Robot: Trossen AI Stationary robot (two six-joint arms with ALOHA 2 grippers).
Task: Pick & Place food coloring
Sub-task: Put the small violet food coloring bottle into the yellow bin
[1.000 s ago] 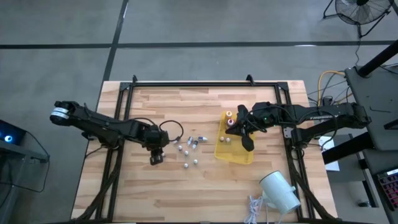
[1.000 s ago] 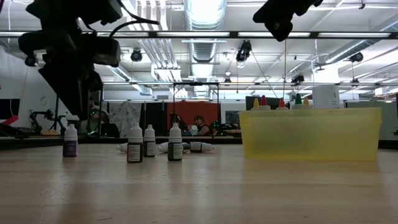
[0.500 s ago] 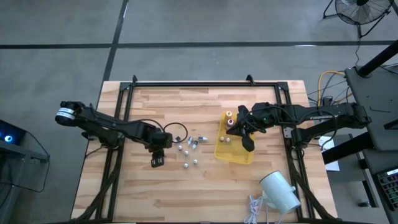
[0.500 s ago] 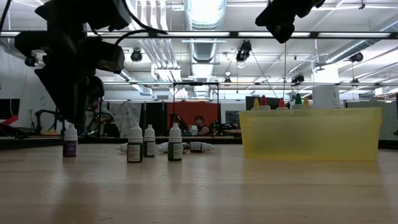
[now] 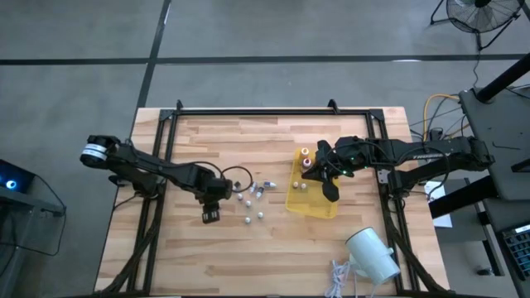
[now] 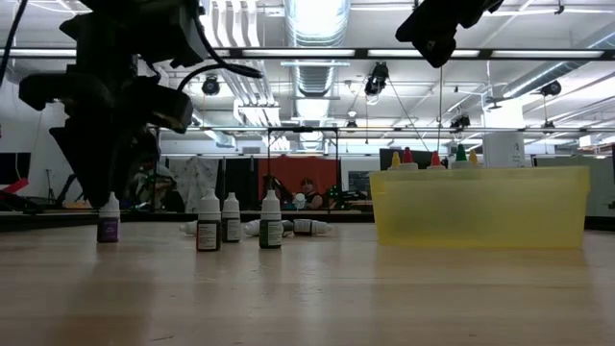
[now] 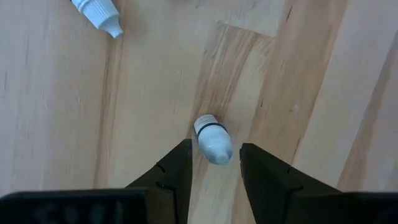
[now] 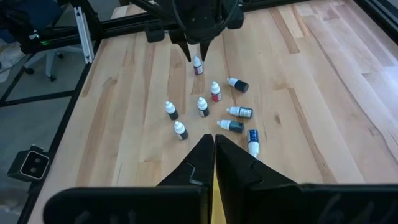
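Several small white-capped food coloring vials stand or lie on the wooden table point(image 5: 166, 257) near its middle point(image 8: 202, 106). My left gripper point(image 7: 214, 149) points down, open, over the leftmost vial point(image 7: 213, 140), which stands upright on its base point(image 6: 109, 219). Its fingers flank the vial's cap without touching it. My right gripper point(image 8: 214, 155) hangs shut above the yellow bin point(image 5: 315, 203), where bottles with coloured tops point(image 5: 305, 154) stand.
Another vial point(image 7: 99, 14) lies on its side close to the left gripper. A big white cylinder point(image 5: 373, 257) and a coil of white cable point(image 5: 338, 277) sit at the near right corner. A black frame point(image 5: 273, 110) runs along the table's far edge and sides.
My left gripper has sunk toward the leftmost vial and shifted a little toward the table's right edge, so its fingertips now reach down beside the vial's cap. The finger gap looks the same. The vials have stayed where they were.
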